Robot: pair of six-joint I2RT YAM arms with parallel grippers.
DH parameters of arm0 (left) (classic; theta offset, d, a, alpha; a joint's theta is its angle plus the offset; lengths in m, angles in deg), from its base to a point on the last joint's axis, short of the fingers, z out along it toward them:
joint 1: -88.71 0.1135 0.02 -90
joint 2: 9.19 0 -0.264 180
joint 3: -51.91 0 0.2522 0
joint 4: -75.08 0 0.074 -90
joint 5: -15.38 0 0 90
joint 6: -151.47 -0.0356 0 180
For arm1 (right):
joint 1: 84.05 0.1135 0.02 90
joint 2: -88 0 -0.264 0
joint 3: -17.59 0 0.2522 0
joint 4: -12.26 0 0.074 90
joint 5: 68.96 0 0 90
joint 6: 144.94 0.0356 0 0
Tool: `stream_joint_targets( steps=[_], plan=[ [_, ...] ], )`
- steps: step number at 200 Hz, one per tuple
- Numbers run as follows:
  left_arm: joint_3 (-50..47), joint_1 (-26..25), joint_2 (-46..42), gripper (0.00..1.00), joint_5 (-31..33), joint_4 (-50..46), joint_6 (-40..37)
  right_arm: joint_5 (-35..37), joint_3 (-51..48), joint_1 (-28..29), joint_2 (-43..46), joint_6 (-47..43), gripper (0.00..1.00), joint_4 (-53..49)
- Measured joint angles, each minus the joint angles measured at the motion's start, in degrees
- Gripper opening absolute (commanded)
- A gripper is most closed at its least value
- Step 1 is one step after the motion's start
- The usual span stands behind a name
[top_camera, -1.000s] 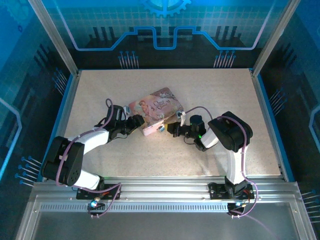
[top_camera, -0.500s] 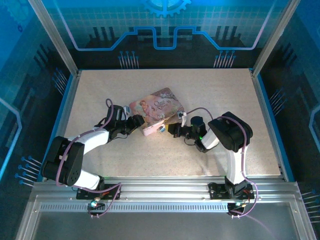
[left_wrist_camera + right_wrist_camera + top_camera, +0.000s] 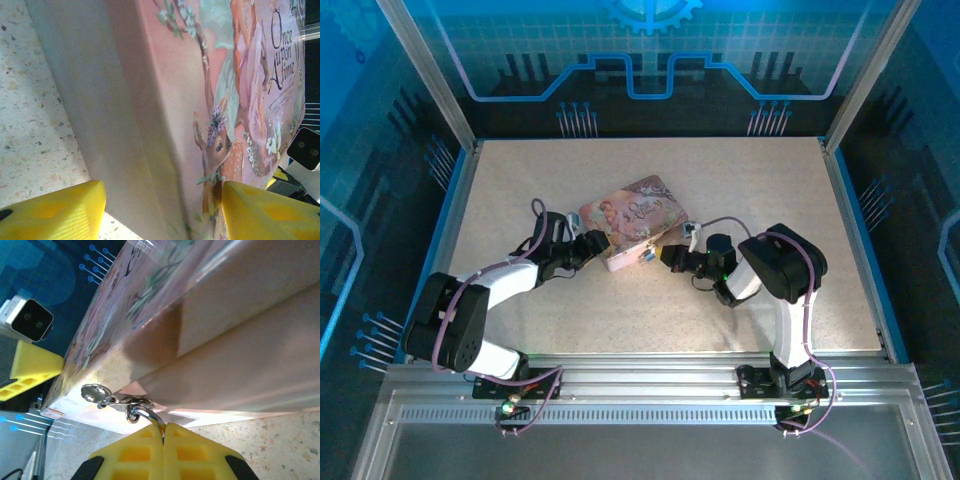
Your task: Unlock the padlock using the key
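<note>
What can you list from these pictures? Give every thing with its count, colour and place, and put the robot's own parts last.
table: one, speckled beige, under everything.
tin: one, pink with storybook pictures, mid-table between the two grippers.
padlock: one, tiny, bluish and silvery, at the tin's near edge.
silvery metal bits: a few, linked, beside the tin's wall; one is pinched in the right jaws; whether that one is the key or a lock part cannot be told.
left gripper: one, yellow jaws on either side of the tin's corner.
right gripper: one, yellow jaws closed on the metal bits.
arms: two, white and black, bases at the near edge.
</note>
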Motion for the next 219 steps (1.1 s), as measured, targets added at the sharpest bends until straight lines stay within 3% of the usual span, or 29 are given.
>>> stream_joint_targets(
  steps=[125,171,219],
  plan=[
    [-0.57,-0.22,0.07,0.65,-0.17,1.27,0.59,0.0,-1.18,-1.68,0.0,8.04,0.0,1.92],
    [-0.87,-0.26,-0.2,0.7,-0.2,1.2,0.7,0.02,-2.21,-2.1,0.09,8.46,0.0,2.51],
    [-0.92,-0.66,-4.46,0.75,0.09,-5.01,0.7,0.26,-5.38,-3.02,4.74,7.13,0.0,-0.24]
  ],
)
